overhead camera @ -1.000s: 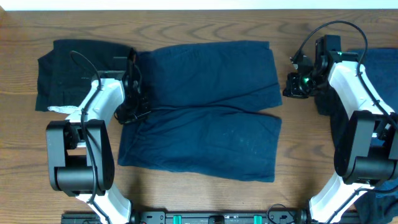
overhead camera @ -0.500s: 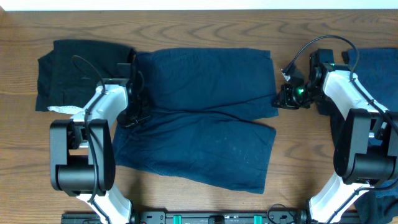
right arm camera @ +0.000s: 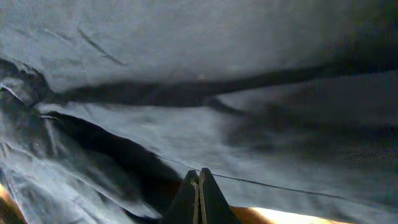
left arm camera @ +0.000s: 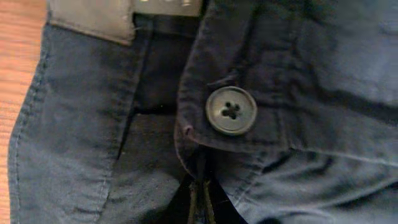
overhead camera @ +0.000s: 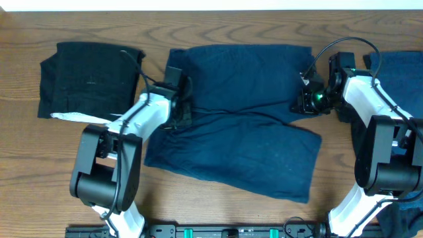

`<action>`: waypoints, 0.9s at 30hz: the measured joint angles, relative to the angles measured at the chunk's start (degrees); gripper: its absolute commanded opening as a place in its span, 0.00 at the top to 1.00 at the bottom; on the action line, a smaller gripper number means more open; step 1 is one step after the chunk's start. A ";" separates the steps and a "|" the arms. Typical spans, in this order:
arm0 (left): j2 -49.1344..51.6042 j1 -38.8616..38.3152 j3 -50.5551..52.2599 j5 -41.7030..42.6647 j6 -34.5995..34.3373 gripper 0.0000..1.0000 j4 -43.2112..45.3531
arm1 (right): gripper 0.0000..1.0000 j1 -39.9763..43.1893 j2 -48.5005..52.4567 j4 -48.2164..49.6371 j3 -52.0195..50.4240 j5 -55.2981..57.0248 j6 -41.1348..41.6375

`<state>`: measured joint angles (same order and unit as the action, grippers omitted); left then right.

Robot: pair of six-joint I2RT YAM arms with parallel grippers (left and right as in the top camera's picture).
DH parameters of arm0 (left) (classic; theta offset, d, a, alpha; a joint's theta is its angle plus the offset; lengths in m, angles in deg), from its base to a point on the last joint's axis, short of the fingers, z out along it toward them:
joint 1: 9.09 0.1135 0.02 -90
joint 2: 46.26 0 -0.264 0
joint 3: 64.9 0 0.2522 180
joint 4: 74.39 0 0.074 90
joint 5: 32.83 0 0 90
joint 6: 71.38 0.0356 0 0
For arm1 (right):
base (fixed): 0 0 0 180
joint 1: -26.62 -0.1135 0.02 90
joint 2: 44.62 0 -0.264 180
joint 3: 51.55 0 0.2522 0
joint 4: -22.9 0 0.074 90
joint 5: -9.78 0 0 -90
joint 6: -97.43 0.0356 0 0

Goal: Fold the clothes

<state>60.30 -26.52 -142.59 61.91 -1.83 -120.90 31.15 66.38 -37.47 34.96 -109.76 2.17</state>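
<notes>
Navy shorts (overhead camera: 251, 142) lie spread across the middle of the table, waist to the left. My left gripper (overhead camera: 181, 114) sits at the waistband and is shut on the shorts' cloth. In the left wrist view the fingertips (left arm camera: 194, 208) pinch dark fabric just below the button (left arm camera: 231, 110). My right gripper (overhead camera: 302, 104) is shut, and its tips (right arm camera: 199, 180) rest at a hem of the shorts (right arm camera: 205, 68) on the right side, with nothing seen between them. A black garment (overhead camera: 89, 76) lies folded at the far left.
A white tag (overhead camera: 73, 117) pokes out under the black garment. More navy cloth (overhead camera: 404, 65) lies behind the right arm at the table's right edge, and more at the bottom right corner (overhead camera: 404, 221). The wooden tabletop (overhead camera: 39, 172) shows around the clothes.
My left gripper has slid right, dragging the shorts with it; they now lie further right and slightly skewed. The right gripper moved down-left to the shorts' edge, then stayed.
</notes>
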 measured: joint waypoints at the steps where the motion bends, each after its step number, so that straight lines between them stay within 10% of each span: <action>1: 0.07 -0.39 -0.42 0.70 -0.28 0.94 0.09 | 0.99 0.02 0.00 0.00 0.00 0.00 0.00; 16: 0.11 -0.79 -10.51 1.68 -1.79 0.94 -11.54 | 0.99 0.09 0.00 -8.79 0.33 -17.18 -8.63; 27: 0.11 -0.79 -10.51 -2.91 -1.77 0.94 -13.84 | 0.99 -7.23 0.00 3.39 -4.07 -10.47 -8.15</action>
<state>60.41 -27.30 -153.10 59.00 -3.60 -134.74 23.92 66.38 -34.08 30.90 -120.23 -5.98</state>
